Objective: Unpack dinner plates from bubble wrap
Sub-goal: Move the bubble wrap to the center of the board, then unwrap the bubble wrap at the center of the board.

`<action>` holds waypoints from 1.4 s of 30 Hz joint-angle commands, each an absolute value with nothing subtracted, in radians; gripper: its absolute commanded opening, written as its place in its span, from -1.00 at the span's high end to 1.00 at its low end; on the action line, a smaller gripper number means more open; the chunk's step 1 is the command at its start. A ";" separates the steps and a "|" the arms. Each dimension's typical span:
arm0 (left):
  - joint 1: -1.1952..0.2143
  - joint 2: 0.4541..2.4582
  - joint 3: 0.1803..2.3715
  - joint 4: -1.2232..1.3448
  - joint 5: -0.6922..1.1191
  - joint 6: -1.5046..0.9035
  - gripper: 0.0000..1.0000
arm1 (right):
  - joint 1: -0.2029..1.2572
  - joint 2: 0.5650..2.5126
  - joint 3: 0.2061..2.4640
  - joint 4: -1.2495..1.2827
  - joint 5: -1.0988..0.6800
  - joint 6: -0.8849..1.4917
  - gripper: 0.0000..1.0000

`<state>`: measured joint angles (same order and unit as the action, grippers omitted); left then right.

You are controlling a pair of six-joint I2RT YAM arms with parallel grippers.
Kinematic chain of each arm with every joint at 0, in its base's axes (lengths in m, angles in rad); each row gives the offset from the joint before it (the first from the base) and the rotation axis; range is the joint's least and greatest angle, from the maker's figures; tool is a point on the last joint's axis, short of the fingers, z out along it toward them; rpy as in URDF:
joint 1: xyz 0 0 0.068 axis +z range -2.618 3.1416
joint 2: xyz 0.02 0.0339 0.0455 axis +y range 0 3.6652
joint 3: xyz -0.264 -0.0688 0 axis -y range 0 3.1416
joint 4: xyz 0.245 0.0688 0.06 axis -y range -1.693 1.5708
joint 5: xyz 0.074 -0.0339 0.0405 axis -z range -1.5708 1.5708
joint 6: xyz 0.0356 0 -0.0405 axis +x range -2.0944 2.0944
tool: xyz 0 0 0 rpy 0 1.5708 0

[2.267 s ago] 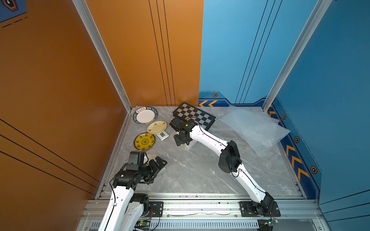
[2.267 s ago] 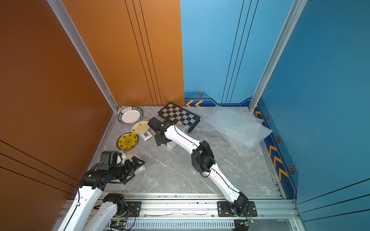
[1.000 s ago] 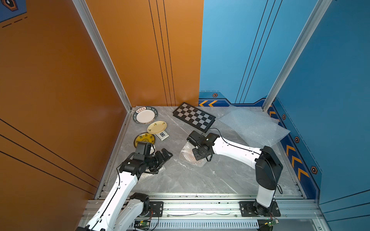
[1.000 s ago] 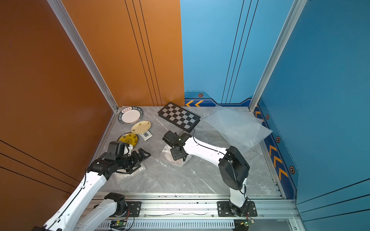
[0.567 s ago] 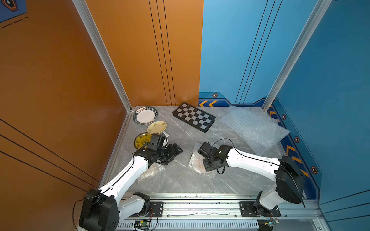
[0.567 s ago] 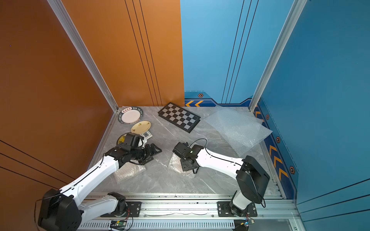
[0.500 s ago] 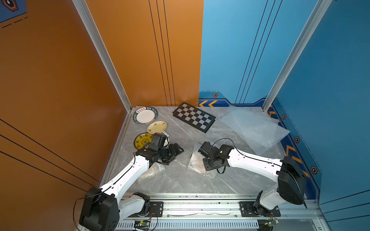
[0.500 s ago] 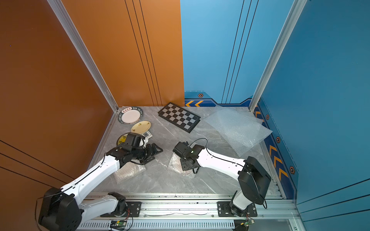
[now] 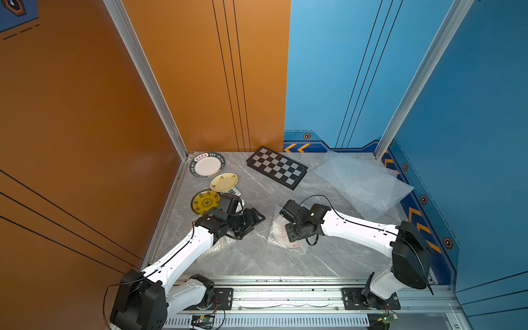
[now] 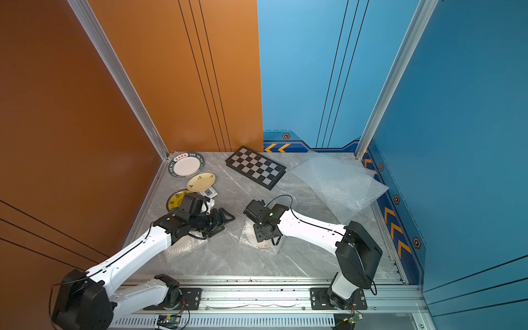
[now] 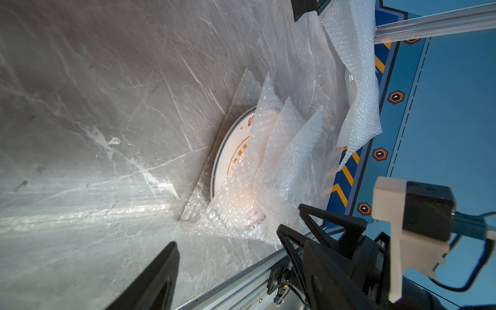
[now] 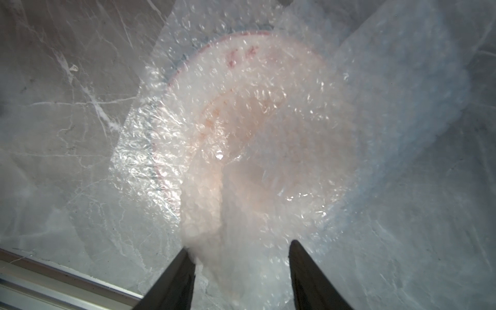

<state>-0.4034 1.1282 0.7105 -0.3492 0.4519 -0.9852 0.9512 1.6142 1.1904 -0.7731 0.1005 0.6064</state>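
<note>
One of the dinner plates, white with orange marks (image 11: 233, 150), lies mid-table half covered by bubble wrap (image 12: 255, 120), as both top views show (image 9: 291, 243) (image 10: 264, 244). My right gripper (image 12: 239, 247) hangs over it, open, with a fold of wrap standing between the jaws and touching one finger. My left gripper (image 11: 226, 237) is open and empty, slanting down above the table and pointing at that plate from the left (image 9: 257, 218). Three bare plates lie far left: lettered rim (image 9: 207, 165), pale yellow (image 9: 224, 182), yellow patterned (image 9: 204, 201).
A second crumpled bubble wrap bundle (image 9: 217, 247) lies under my left forearm. Loose wrap sheets (image 9: 360, 180) are piled at the back right. A checkerboard (image 9: 277, 167) lies at the back. A small white card (image 9: 235, 191) sits beside the yellow plates. The metal rail (image 9: 285, 281) borders the front.
My right gripper dragged the wrapped plate toward the front middle and is now reopening its jaws. My left arm stretched out toward the middle, past the second bundle, and its jaws narrowed slightly.
</note>
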 commanded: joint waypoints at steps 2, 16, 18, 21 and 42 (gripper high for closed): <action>-0.391 1.143 0.694 -0.365 0.504 -0.961 -0.43 | 0.965 1.646 1.224 -0.781 0.101 0.597 -0.18; -0.467 1.257 0.677 -0.338 0.506 -0.928 -0.39 | 0.980 1.743 1.327 -0.822 0.153 0.588 -0.19; -0.473 1.274 0.680 -0.337 0.508 -0.914 -0.38 | 0.977 1.764 1.346 -0.834 0.150 0.586 -0.17; -0.475 1.285 0.669 -0.337 0.511 -0.903 -0.37 | 0.973 1.780 1.357 -0.840 0.139 0.582 -0.14; -0.507 1.423 0.670 -0.203 0.561 -0.887 -0.24 | 0.970 1.810 1.357 -0.879 0.115 0.552 -0.05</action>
<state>-0.4942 1.3998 0.6552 -0.2264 0.5365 -0.9054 0.9745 1.8027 1.3354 -0.8303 0.1085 0.5720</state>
